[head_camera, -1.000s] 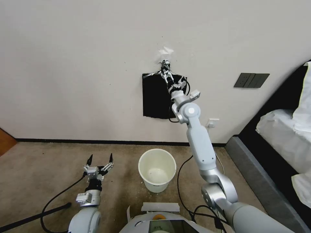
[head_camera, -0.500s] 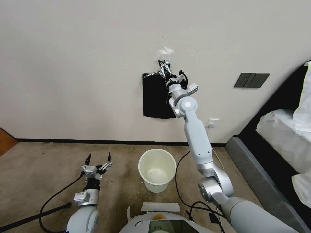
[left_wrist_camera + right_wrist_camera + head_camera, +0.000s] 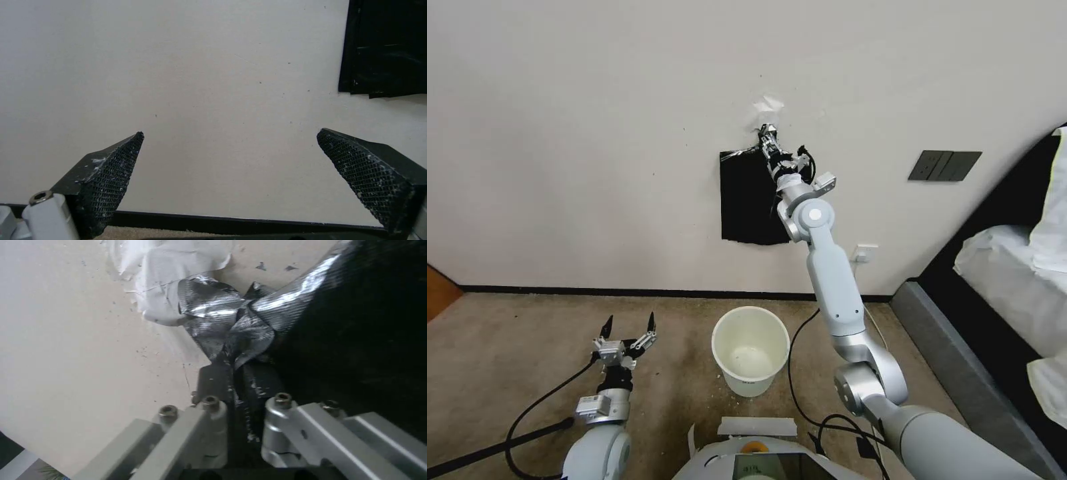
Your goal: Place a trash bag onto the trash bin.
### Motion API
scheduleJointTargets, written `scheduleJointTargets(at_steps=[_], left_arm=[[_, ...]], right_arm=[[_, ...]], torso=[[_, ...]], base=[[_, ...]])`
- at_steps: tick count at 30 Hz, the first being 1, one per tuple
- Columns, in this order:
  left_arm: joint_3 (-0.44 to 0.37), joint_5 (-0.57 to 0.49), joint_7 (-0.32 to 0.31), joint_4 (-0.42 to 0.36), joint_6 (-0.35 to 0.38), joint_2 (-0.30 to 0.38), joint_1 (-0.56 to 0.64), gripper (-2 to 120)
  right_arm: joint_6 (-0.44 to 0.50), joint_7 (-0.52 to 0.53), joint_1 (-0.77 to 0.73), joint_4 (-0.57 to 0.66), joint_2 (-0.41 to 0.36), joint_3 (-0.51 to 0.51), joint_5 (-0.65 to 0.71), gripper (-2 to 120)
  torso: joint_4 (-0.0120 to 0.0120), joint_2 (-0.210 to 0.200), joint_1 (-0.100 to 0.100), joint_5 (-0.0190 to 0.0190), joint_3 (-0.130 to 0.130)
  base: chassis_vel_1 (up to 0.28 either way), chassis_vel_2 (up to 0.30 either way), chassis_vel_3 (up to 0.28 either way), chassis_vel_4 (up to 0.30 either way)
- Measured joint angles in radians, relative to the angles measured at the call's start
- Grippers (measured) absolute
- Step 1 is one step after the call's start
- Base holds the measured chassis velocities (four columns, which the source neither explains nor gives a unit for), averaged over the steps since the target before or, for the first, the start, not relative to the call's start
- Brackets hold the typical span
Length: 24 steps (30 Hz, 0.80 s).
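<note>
1 right claw (image 3: pixel 768 135) pinches trash bag (image 3: pixel 231 330).

Right arm is stretched way up the wall with the right gripper (image 3: pixel 768 137) at the top of the black sheaf of bags (image 3: pixel 747 200) hanging there, just under a torn white patch of tape (image 3: pixel 766 105) (can't tell from here whether its fingers are pinched on anything). Left gripper (image 3: pixel 628 326) sits low over the carpet (image 3: pixel 507 347) with its two fingers spread apart, pointing level at the wall. The cream trash bin (image 3: pixel 751 351) stands upright on the floor between the arms, with nothing over its rim.
</note>
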Motion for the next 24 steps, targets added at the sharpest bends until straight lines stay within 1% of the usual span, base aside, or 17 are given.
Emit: scheduleJointTargets(at_steps=[3, 6, 8, 9, 10, 11, 13, 15, 18, 21, 23, 24], left_arm=[[0.000, -0.001, 0.000, -0.005, 0.002, 0.000, 0.001, 100], [-0.002, -0.002, 0.000, -0.007, 0.004, 0.001, 0.003, 100], [-0.003, -0.004, -0.001, -0.007, 0.004, 0.002, 0.003, 100], [-0.004, -0.005, -0.002, -0.007, 0.004, 0.003, 0.003, 100], [-0.004, -0.005, -0.002, -0.007, 0.004, 0.003, 0.003, 100], [-0.004, -0.006, -0.002, -0.007, 0.004, 0.003, 0.003, 100], [-0.003, -0.006, -0.002, -0.005, 0.004, 0.002, 0.004, 100], [-0.002, -0.006, -0.002, -0.005, 0.004, 0.002, 0.004, 100], [0.002, -0.006, -0.002, -0.004, 0.003, 0.002, 0.005, 100], [0.005, -0.006, -0.002, -0.003, 0.003, 0.002, 0.005, 100], [0.005, -0.006, -0.002, -0.003, 0.003, 0.002, 0.005, 100], [0.013, -0.006, -0.002, -0.002, 0.002, 0.000, 0.003, 100]], right_arm=[[-0.004, -0.005, -0.004, 0.002, -0.005, -0.005, -0.003, 0], [-0.003, -0.036, -0.012, 0.009, -0.014, -0.020, -0.029, 0], [0.009, -0.092, -0.030, 0.022, -0.032, -0.045, -0.070, 0], [0.034, -0.147, -0.058, 0.038, -0.052, -0.066, -0.104, 0], [0.034, -0.147, -0.058, 0.038, -0.052, -0.066, -0.104, 0], [0.057, -0.200, -0.095, 0.064, -0.072, -0.081, -0.132, 0], [0.081, -0.239, -0.140, 0.106, -0.098, -0.093, -0.151, 0], [0.089, -0.247, -0.155, 0.122, -0.109, -0.097, -0.155, 0], [0.112, -0.263, -0.215, 0.191, -0.151, -0.118, -0.176, 0], [0.117, -0.262, -0.243, 0.226, -0.165, -0.124, -0.181, 0], [0.117, -0.262, -0.243, 0.226, -0.165, -0.124, -0.181, 0], [0.124, -0.254, -0.299, 0.297, -0.186, -0.134, -0.199, 0]], torso=[[0.0001, 0.000, 0.000, 0.0000, 0.000], [0.0002, 0.000, 0.000, 0.0000, 0.000], [0.0002, 0.000, 0.000, 0.0000, 0.000], [0.0003, 0.000, 0.000, -0.0001, 0.000], [0.0003, 0.000, 0.000, -0.0001, 0.000], [0.0003, 0.000, 0.000, 0.0000, 0.000], [0.0000, 0.000, 0.000, 0.0001, 0.000], [0.0002, 0.000, 0.000, 0.0001, 0.000], [0.0000, 0.000, 0.000, 0.0002, 0.000], [0.0001, 0.000, 0.000, 0.0001, 0.000], [0.0001, 0.000, 0.000, 0.0001, 0.000], [0.0001, 0.000, 0.000, 0.0001, 0.000]], base=[[0.000, 0.000, 0.000, 0.000], [0.000, 0.000, 0.000, 0.000], [0.000, 0.000, 0.000, 0.000], [0.000, 0.000, 0.000, 0.000], [0.000, 0.000, 0.000, 0.000], [0.000, 0.000, 0.000, 0.000], [0.000, 0.000, 0.000, 0.000], [0.000, 0.000, 0.000, 0.000], [0.000, 0.000, 0.000, 0.000], [0.000, 0.000, 0.000, 0.000], [0.000, 0.000, 0.000, 0.000], [0.000, 0.000, 0.000, 0.000]])
